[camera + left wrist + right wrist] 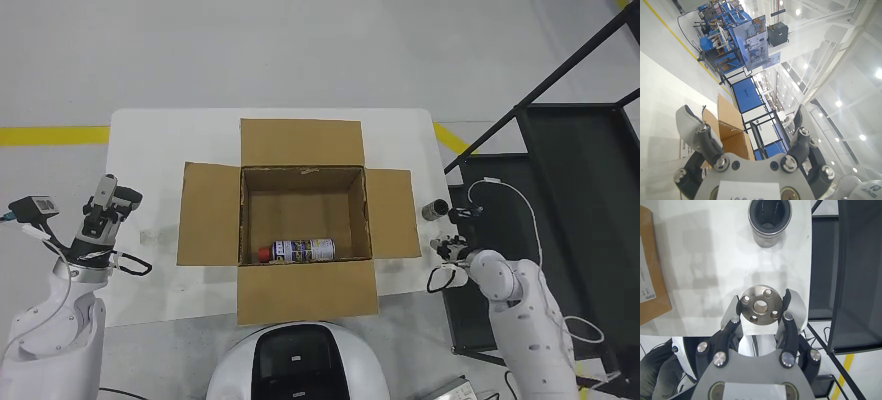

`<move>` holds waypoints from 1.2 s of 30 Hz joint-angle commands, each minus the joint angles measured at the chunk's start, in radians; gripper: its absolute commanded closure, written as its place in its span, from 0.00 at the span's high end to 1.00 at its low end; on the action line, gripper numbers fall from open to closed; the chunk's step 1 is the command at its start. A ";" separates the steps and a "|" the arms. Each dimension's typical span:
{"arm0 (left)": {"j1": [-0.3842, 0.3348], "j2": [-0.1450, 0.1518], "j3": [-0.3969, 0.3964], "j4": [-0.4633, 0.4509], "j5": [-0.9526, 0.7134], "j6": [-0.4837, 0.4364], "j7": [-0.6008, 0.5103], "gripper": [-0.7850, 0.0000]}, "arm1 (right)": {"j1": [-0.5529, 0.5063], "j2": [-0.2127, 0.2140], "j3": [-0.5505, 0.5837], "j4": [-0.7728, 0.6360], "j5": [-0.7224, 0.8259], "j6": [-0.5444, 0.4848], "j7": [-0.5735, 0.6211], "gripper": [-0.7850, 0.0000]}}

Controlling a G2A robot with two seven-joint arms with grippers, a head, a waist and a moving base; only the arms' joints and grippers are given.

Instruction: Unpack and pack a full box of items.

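We judge the unpacking nearly finished: one spray can (305, 250) lies in the cardboard box (300, 145), a linear bearing (765, 240) sits on the table (150, 150), and our right tool (762, 303) grips a metal flange (761, 315) at the table's edge. Our left tool (742, 115) hangs spread and empty. Packing is all to come.

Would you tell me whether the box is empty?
Not empty: the box is open, and one can lies on its side against the wall nearest the robot.
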 commanded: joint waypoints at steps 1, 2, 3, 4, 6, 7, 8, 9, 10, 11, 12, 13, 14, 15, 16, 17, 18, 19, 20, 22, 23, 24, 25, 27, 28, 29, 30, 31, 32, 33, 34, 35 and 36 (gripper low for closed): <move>0.000 0.000 0.000 0.000 0.000 0.000 0.000 1.00 | 0.028 -0.001 -0.017 0.043 -0.004 0.004 -0.020 0.00; 0.000 0.000 0.000 0.000 0.000 0.000 0.000 1.00 | 0.040 -0.001 -0.024 0.060 -0.003 0.007 -0.032 0.00; 0.000 0.000 0.000 0.000 0.000 0.000 0.000 1.00 | 0.051 -0.002 -0.030 0.077 -0.004 0.009 -0.043 0.00; 0.000 0.000 0.000 0.000 0.000 0.000 0.000 1.00 | 0.062 -0.002 -0.036 0.093 -0.007 0.013 -0.051 0.00; 0.000 0.000 0.000 0.000 0.000 0.000 0.000 1.00 | 0.084 -0.002 -0.045 0.124 -0.013 0.025 -0.068 0.00; 0.000 0.000 0.000 0.000 0.000 0.000 0.000 1.00 | 0.094 -0.003 -0.049 0.138 -0.012 0.026 -0.074 0.00; 0.000 0.000 0.000 0.000 0.000 0.000 0.000 1.00 | 0.104 -0.002 -0.051 0.153 -0.013 0.026 -0.078 0.00; 0.000 0.000 0.000 0.000 0.000 0.000 0.000 1.00 | 0.115 -0.002 -0.053 0.168 -0.021 0.029 -0.086 0.00; 0.000 0.000 0.000 0.000 0.000 0.000 0.000 1.00 | 0.124 -0.001 -0.058 0.182 -0.027 0.027 -0.092 0.00; 0.000 0.000 0.000 0.000 0.000 0.000 0.000 1.00 | 0.133 -0.001 -0.061 0.196 -0.028 0.026 -0.096 0.00; 0.000 0.000 0.000 0.000 0.000 0.000 0.000 1.00 | 0.141 -0.001 -0.065 0.210 -0.030 0.022 -0.097 0.00; 0.000 0.000 0.000 0.000 0.000 0.000 0.000 1.00 | 0.149 0.000 -0.069 0.222 -0.033 0.018 -0.095 0.00; 0.000 0.000 0.000 0.000 0.000 0.000 0.000 1.00 | 0.156 0.000 -0.073 0.233 -0.035 0.016 -0.094 0.00; 0.000 0.000 0.000 0.000 0.000 0.000 0.000 1.00 | 0.162 0.000 -0.077 0.243 -0.035 0.013 -0.094 0.00; 0.000 0.000 0.000 0.000 0.000 0.000 0.000 1.00 | 0.168 0.000 -0.081 0.252 -0.034 0.010 -0.094 0.00; 0.000 0.000 0.000 0.000 0.000 0.000 0.000 1.00 | 0.173 0.000 -0.085 0.261 -0.031 0.009 -0.096 0.00; 0.000 0.000 0.000 0.000 0.000 0.000 0.000 1.00 | 0.178 0.000 -0.088 0.269 -0.029 0.007 -0.099 0.06; 0.000 0.000 0.000 0.000 0.000 0.000 0.000 1.00 | 0.183 0.000 -0.092 0.277 -0.028 0.006 -0.102 0.20; 0.000 0.000 0.000 0.000 0.000 0.000 0.000 1.00 | 0.187 0.000 -0.094 0.284 -0.025 0.005 -0.106 0.23; 0.000 0.000 0.000 0.000 0.000 0.000 0.000 1.00 | 0.193 0.000 -0.097 0.295 -0.018 0.004 -0.109 0.38; 0.000 0.000 0.000 0.000 0.000 0.000 0.000 1.00 | 0.196 0.000 -0.097 0.300 -0.014 0.004 -0.112 0.59; 0.000 0.000 0.000 0.000 0.000 0.000 0.000 1.00 | 0.198 0.000 -0.097 0.304 -0.008 0.004 -0.114 0.90; 0.000 0.000 0.000 0.000 0.000 0.000 0.000 1.00 | 0.200 0.000 -0.097 0.309 -0.001 0.003 -0.114 1.00; 0.000 0.000 0.000 0.000 0.000 0.000 0.000 1.00 | 0.201 0.001 -0.094 0.315 0.011 0.001 -0.117 1.00; 0.000 0.000 0.000 0.000 0.000 0.000 0.000 1.00 | 0.201 0.002 -0.093 0.318 0.019 -0.001 -0.118 1.00; 0.000 0.000 0.000 0.000 0.000 0.000 0.000 1.00 | 0.198 0.002 -0.091 0.318 0.025 -0.004 -0.119 1.00; 0.000 0.000 0.000 0.000 0.000 0.000 0.000 1.00 | 0.192 0.003 -0.087 0.310 0.029 -0.007 -0.122 1.00; 0.000 0.000 0.000 0.000 0.000 0.000 0.000 1.00 | 0.181 0.004 -0.081 0.298 0.041 -0.012 -0.124 1.00; 0.000 0.000 0.000 0.000 0.000 0.000 0.000 1.00 | 0.167 0.006 -0.072 0.283 0.050 -0.017 -0.122 1.00; 0.000 0.000 0.000 0.000 0.000 0.000 0.000 1.00 | 0.150 0.008 -0.059 0.262 0.056 -0.018 -0.119 1.00; 0.000 0.000 0.000 0.000 0.000 0.000 0.000 1.00 | 0.130 0.010 -0.044 0.237 0.066 -0.019 -0.119 1.00; 0.000 0.000 0.000 0.000 0.000 0.000 0.000 1.00 | 0.107 0.012 -0.027 0.209 0.079 -0.020 -0.115 1.00; 0.000 0.000 0.000 0.000 0.000 0.000 0.000 1.00 | 0.083 0.015 -0.008 0.177 0.088 -0.019 -0.110 1.00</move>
